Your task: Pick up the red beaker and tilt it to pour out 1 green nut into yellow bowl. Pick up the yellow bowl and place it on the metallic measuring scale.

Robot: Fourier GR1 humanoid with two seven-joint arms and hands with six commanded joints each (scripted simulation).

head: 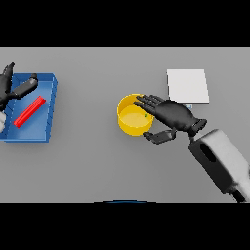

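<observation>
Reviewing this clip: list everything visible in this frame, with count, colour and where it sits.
yellow bowl: one, yellow, centre of the table, partly under the right hand.
green nut: one, small and green, inside the bowl by its right wall.
red beaker: one, red, lying on its side in the blue tray.
blue tray: one, blue, at the table's left edge.
measuring scale: one, pale grey-white plate, right of and beyond the bowl.
table: one, grey.
left hand: one, dark, over the tray's far left corner, fingers relaxed, holding nothing.
right hand: one, dark, fingers spread over the bowl's right rim, thumb near its front wall.
</observation>
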